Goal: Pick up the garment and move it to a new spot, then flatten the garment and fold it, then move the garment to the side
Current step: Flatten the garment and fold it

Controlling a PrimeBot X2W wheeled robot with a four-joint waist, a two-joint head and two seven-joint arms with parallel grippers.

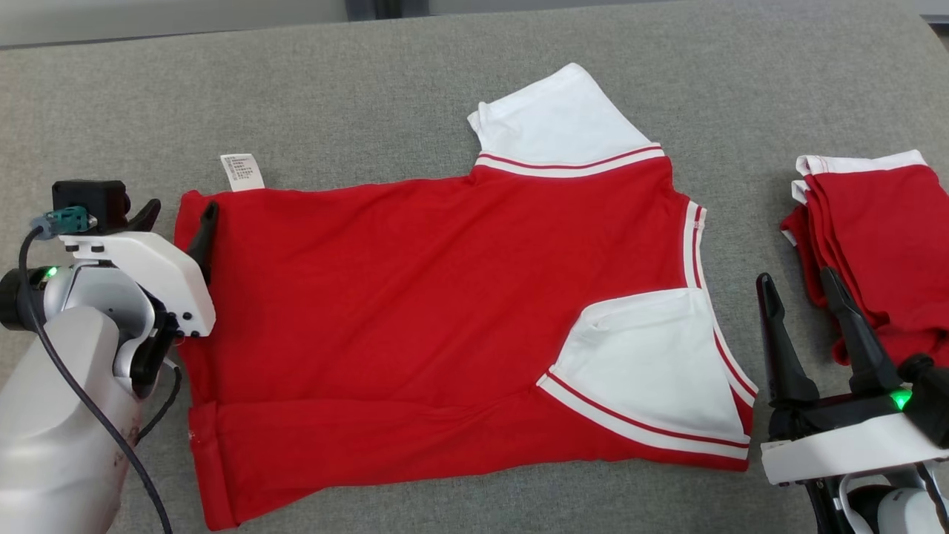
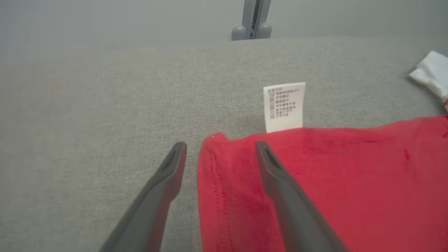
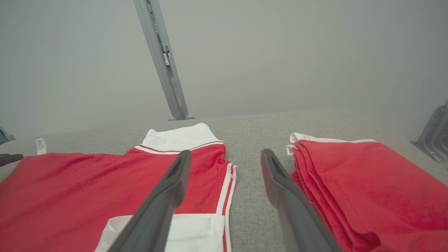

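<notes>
Shirt [image 1: 415, 297] lies spread on the desk [image 1: 371, 89]; left end effector [image 1: 182, 210] gapes wide over its corner, right end effector [image 1: 795, 279] wide alongside.

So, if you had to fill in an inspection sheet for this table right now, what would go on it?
surface: grey cloth-covered table.
job's things: red shirt spread out; near white sleeve folded in over the body, far white sleeve lying out; care label sticking out at the far edge.
clutter: stack of folded red garments on the robot's right, apart from the shirt.
fingers: left fingers open, astride the shirt's hem corner; right fingers open, over bare table between shirt and stack, holding nothing.
cables: black cable along the left arm.
surroundings: grey metal post beyond the table, plain pale wall.
</notes>
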